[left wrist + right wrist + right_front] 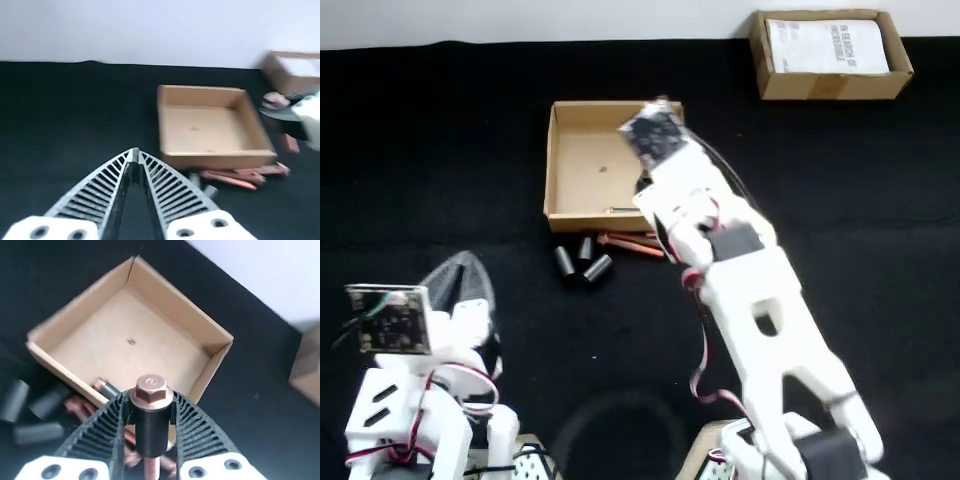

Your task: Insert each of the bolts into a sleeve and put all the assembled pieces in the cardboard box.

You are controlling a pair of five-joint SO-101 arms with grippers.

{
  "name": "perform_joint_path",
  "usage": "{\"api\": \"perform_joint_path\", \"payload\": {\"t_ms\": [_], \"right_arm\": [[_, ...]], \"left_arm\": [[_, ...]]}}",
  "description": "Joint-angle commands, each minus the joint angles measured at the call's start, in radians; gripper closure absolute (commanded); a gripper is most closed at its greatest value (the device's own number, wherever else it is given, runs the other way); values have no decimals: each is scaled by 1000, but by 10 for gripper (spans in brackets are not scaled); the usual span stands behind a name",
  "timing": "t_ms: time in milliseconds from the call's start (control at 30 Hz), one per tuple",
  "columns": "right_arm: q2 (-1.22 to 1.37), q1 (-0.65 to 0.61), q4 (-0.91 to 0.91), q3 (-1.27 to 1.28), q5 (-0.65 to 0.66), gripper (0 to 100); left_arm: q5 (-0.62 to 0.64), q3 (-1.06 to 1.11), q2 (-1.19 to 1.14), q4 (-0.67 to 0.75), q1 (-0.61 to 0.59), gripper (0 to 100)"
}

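The right arm [760, 300] is seen extended well forward from its base, its links stretched in one long diagonal line and the wrist pitched downward at the far end; the right gripper [150, 402] is found clamped on a sleeved bolt [151, 430], which is held crosswise between the two ribbed fingers [107, 425], the hexagonal head above the fingertips and the shank pointing down below them; the left arm [420, 390] is seen folded close over its own base, well apart from the right arm; the left gripper [134, 152] is pointed forward and slightly downward, its fingers brought together so that the tips touch.
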State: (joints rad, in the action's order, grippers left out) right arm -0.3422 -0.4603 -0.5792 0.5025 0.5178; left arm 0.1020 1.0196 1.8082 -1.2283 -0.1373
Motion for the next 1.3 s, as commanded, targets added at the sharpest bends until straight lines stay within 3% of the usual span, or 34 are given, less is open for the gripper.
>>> {"api": "perform_joint_path", "payload": {"t_ms": [0, 167, 267, 400, 533, 700, 867, 1067, 1267], "right_arm": [[93, -8, -1, -136, 218, 991], [274, -8, 2, -262, 488, 991], [404, -8, 2, -363, 595, 991], [578, -12, 2, -506, 626, 991], [705, -30, -1, -598, 624, 991], [773, -47, -67, -613, 623, 941], [771, -76, -179, -619, 517, 774], [691, -108, -318, -723, 295, 772], [570, -196, -771, -840, -12, 772]], "left_arm": [[-3, 48, 4, 25, -104, 992], [-2, 180, 4, 40, -194, 992], [66, 298, 4, 114, -260, 992], [196, 490, 4, 279, -340, 992], [238, 676, 4, 430, -364, 992], [239, 676, 4, 394, -351, 992], [239, 676, 4, 373, -323, 992], [239, 676, 4, 373, -320, 992], [239, 676, 4, 373, -318, 992]]}}
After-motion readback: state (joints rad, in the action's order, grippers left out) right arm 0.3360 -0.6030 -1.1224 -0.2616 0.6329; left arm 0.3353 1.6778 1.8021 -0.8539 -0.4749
